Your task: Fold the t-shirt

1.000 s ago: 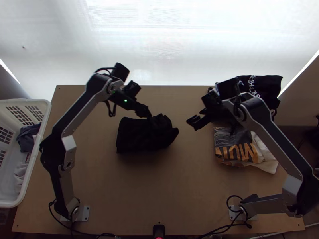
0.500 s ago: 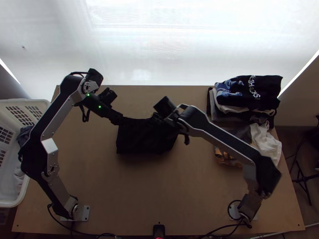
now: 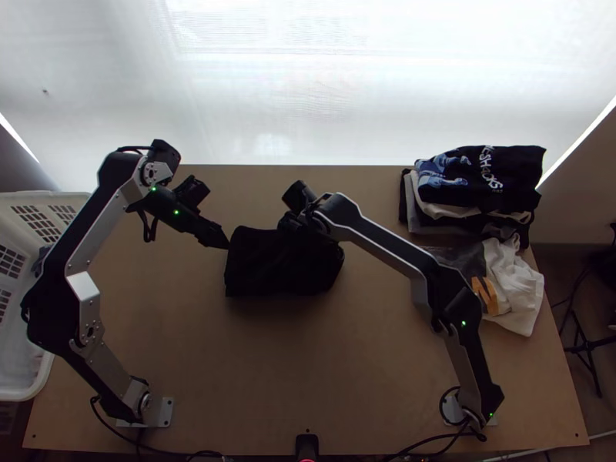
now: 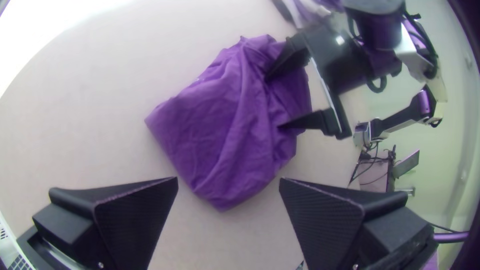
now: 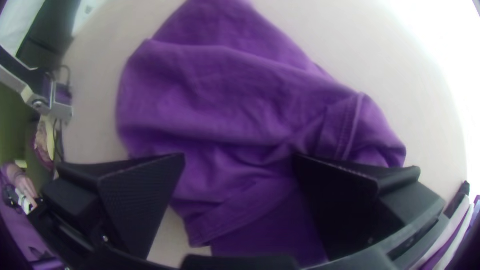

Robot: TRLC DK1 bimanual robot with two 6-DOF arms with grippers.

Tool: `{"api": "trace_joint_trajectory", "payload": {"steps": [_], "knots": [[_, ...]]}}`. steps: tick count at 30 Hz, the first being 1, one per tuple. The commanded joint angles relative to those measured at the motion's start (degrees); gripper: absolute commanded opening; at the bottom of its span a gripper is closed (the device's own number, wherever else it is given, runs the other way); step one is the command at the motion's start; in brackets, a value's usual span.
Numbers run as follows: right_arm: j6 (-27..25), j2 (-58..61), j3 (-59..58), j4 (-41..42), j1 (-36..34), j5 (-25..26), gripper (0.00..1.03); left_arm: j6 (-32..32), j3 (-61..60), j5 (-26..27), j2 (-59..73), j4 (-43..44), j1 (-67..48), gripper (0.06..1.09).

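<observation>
Two open grippers are at the dark t-shirt (image 3: 266, 273), and the right one has the nearer claim on it. From where I stand, the shirt is a folded bundle in the middle of the wooden table (image 3: 308, 362), its long axis running from the left arm's side to the right arm's, smooth at the left end and rucked toward the right.

The right gripper (image 5: 240, 159) has come in over the far, right-hand part of that length, fingers spread, with cloth directly below the gap; whether the tips touch it I can't tell. The left gripper (image 4: 228, 184) has its fingers parted too, with nothing between them, and sits just off the far left corner.

So the next pinch looks like the right one's: straight down, no sideways travel. It could easily catch just the top layer, and the ruck would then be dragged crooked.
</observation>
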Motion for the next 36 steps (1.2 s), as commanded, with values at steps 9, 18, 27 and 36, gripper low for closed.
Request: {"api": "trace_joint_trajectory", "payload": {"steps": [9,18,27,36], "knots": [[3.1,11.1,10.8,-0.6,-8.0,2.4,0.99,3.0,-4.9,0.2,-1.7,0.2,3.5,1.04],[5.3,1.2,6.4,-2.0,-8.6,5.1,0.99,4.7,-8.6,0.1,-2.3,1.1,1.9,1.04],[5.6,3.0,6.6,-2.0,-12.2,8.0,0.99,5.1,-10.1,0.1,-3.2,2.1,2.9,1.04],[5.6,5.3,7.8,-2.0,-12.7,8.7,0.99,5.7,-10.4,0.1,-4.2,1.8,4.6,1.04]]}}
